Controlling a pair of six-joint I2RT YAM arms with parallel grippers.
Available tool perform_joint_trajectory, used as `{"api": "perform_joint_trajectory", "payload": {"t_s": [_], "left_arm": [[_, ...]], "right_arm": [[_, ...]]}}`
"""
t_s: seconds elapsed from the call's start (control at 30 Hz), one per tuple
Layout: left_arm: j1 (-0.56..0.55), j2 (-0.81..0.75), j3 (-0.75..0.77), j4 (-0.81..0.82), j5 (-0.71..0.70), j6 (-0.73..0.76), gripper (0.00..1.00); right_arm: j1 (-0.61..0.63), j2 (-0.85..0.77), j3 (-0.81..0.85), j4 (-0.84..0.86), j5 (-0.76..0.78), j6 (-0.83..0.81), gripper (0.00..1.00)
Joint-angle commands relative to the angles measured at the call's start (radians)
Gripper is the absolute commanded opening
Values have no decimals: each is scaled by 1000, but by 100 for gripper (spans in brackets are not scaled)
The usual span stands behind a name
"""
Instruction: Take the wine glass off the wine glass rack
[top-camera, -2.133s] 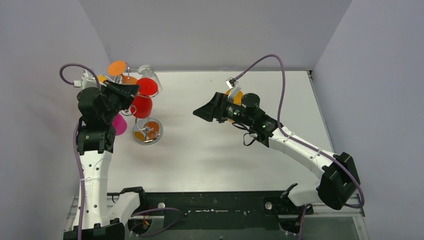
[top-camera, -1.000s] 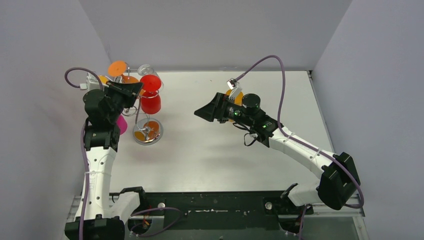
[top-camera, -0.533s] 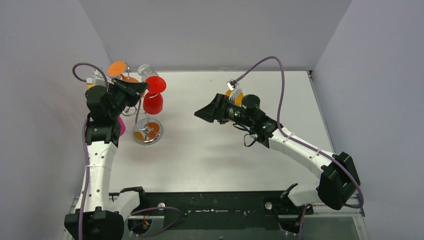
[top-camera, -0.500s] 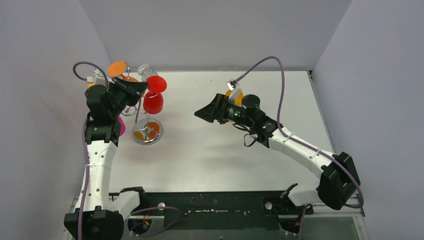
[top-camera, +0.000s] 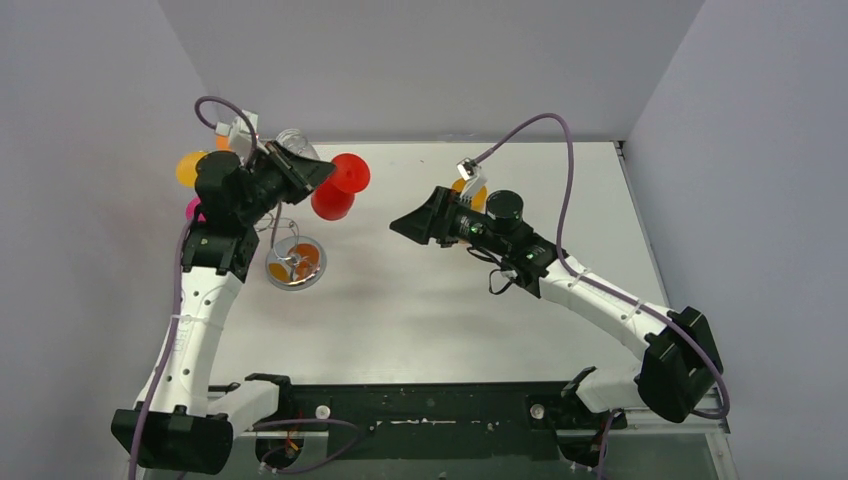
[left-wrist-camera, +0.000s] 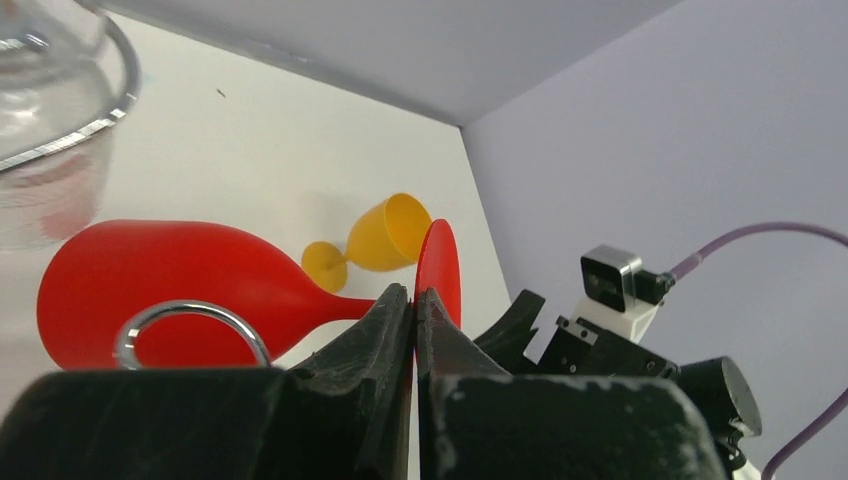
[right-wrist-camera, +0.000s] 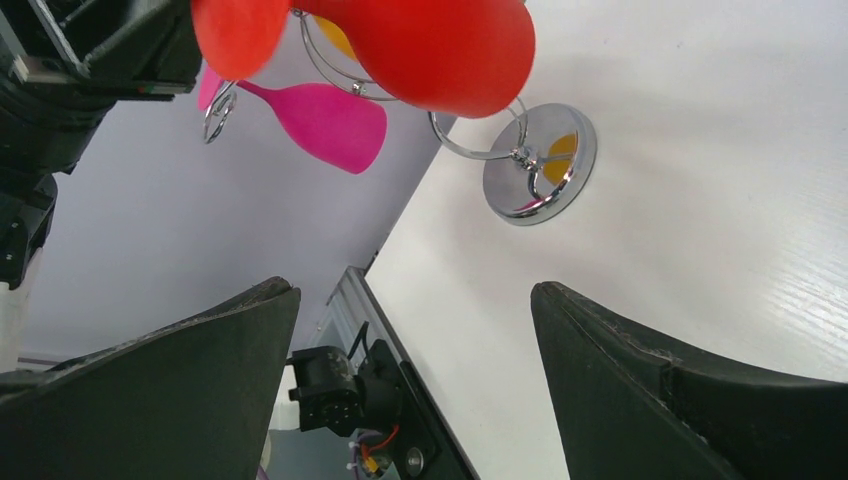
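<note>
You've got the left fingers (left-wrist-camera: 380, 325) clamped shut on the foot of the red wine glass (top-camera: 332, 200), held upside down in the air beside the rack (top-camera: 275, 268); right fingers (right-wrist-camera: 640, 390) wide apart, empty, over mid-worktop (top-camera: 450, 310).

Smooth red wine glass (top-camera: 330, 201), mirror-shiny metal wine glass rack (top-camera: 281, 269), matt table (top-camera: 450, 300)
</note>
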Motion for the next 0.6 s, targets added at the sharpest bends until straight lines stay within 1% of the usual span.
{"api": "perform_joint_trajectory", "payload": {"t_s": [0.0,0.17,0.3,0.47,0.57], "left_arm": [[-85,-9,27,-33,-27,114,0],[-132,-36,-46,55,20,110,0],[-160,-57,-92,101,57,114,0],[-191,-53,-107,139,132,125,0],[-225,-44,-103,141,180,151,0]], "right_arm": [[-5,-76,-25,104,37,-10,90],[-5,-112,-66,174,33,2,89],[-20,-131,-103,235,-15,22,86],[-107,-97,-180,486,-146,191,75],[-131,-45,-170,567,-239,247,69]]}}
